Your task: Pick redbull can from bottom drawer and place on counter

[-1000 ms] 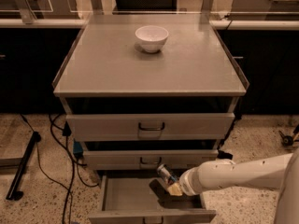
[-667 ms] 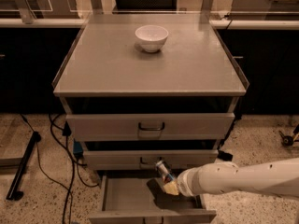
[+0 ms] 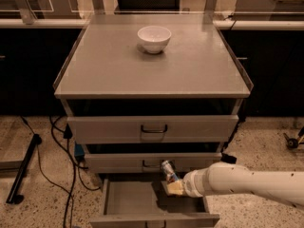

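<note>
Your gripper (image 3: 174, 187) is down over the right side of the open bottom drawer (image 3: 130, 198), arm coming in from the right; jaws look clamped on the low end of the can (image 3: 167, 169) — it pokes up tilted, clear of the drawer floor; the bowl (image 3: 154, 38) sits on the counter (image 3: 118, 70).

We look from one camera, high before the cabinet (image 3: 152, 127), facing down over its surface (image 3: 118, 65) to the open bottom drawer (image 3: 128, 198), at middling range; the pincer (image 3: 172, 186) sits low, right of centre, over that drawer.
</note>
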`<state>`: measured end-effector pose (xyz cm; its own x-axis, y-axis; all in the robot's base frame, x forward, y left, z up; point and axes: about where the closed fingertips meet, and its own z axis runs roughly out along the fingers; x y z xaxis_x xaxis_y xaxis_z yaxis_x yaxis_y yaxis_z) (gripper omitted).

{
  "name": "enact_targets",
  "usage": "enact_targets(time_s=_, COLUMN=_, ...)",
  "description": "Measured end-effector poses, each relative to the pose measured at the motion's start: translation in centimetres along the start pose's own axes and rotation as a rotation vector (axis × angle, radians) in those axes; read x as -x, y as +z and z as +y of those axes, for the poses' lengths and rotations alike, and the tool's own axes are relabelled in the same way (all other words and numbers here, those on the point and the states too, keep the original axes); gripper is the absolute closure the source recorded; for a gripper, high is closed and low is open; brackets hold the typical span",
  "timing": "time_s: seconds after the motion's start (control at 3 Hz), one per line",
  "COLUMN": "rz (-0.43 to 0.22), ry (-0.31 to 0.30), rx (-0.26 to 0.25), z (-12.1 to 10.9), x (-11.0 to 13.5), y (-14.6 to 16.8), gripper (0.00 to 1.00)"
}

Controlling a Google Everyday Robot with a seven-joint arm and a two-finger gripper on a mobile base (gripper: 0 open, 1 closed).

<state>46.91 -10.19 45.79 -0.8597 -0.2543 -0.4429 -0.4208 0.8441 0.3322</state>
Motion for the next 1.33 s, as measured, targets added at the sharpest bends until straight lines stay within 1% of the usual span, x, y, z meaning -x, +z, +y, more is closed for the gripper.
enact_targets(time_s=0.33, rz=-0.012, ry=0.131, rx=0.043, z=0.7, x=1.1, y=-2.0, gripper=1.0)
enact_targets(time_s=0.67, rz=-0.04, ry=0.224, rx=0.054, z=2.0, x=2.1, y=-5.7, gripper=1.0)
enact_targets(time_s=1.0, rz=-0.123, ry=0.268, rx=0.08, z=4.1, x=3.6, y=-11.1, gripper=1.0)
enact_targets(time_s=1.33, rz=-0.123, ry=0.267, rx=0.081, z=4.2, x=3.6, y=-11.1, gripper=1.0)
